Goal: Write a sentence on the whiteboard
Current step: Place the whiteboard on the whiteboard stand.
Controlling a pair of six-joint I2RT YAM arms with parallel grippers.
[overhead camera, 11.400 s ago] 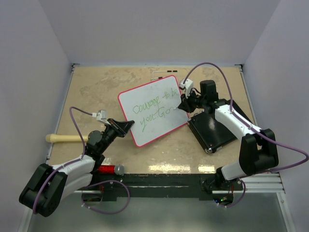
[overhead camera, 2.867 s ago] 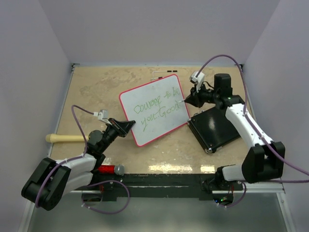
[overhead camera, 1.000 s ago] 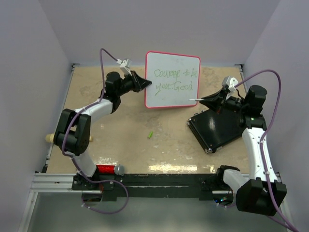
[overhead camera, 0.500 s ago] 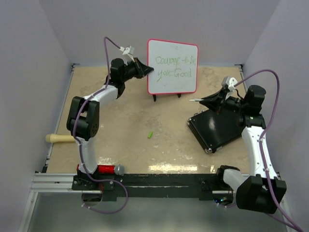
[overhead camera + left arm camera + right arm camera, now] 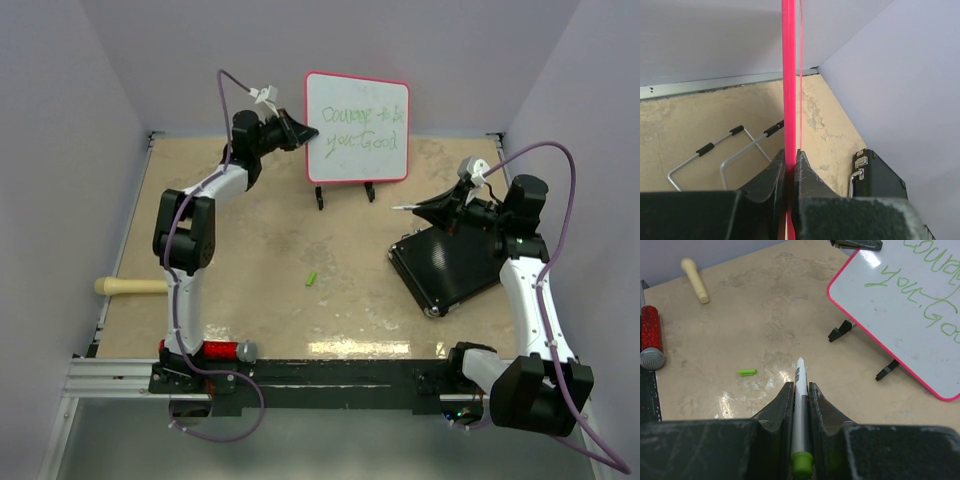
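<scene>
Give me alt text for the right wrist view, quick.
The right gripper clamps a marker, tip pointing forward over the tan table. The whiteboard, red-rimmed with green handwriting, fills the upper right; a small green piece lies on the table at left.

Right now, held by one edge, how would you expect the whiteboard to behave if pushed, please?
Likely stiff: the left gripper, jaws shut on one red edge, holds the whiteboard upright with no visible sag. Probably light, being thin. The hold at one edge suggests that a push could turn it.
</scene>
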